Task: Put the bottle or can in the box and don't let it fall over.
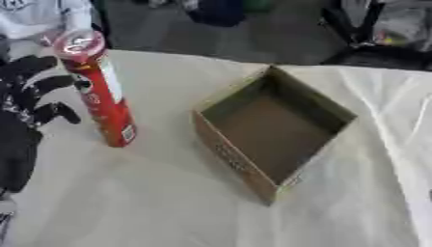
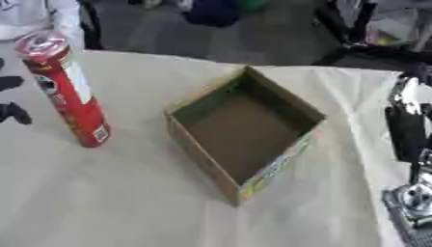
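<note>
A tall red can point(image 1: 100, 94) with a pale lid stands upright on the white tablecloth at the left. My left hand point(image 1: 33, 91) is just to its left, black fingers spread and pointing at the can's side; whether they touch it I cannot tell. An open cardboard box point(image 1: 236, 159) sits at the table's middle, turned corner-on, and nothing shows inside it. At the right edge of the right eye view, part of my right hand point(image 2: 405, 128) shows black and silver, well away from the box.
The table's far edge point(image 1: 211, 58) runs behind the can and box, with dark floor and bags beyond. A person's pale sleeve point(image 1: 42, 14) shows at the top left. White cloth point(image 1: 168, 207) spreads in front of the box.
</note>
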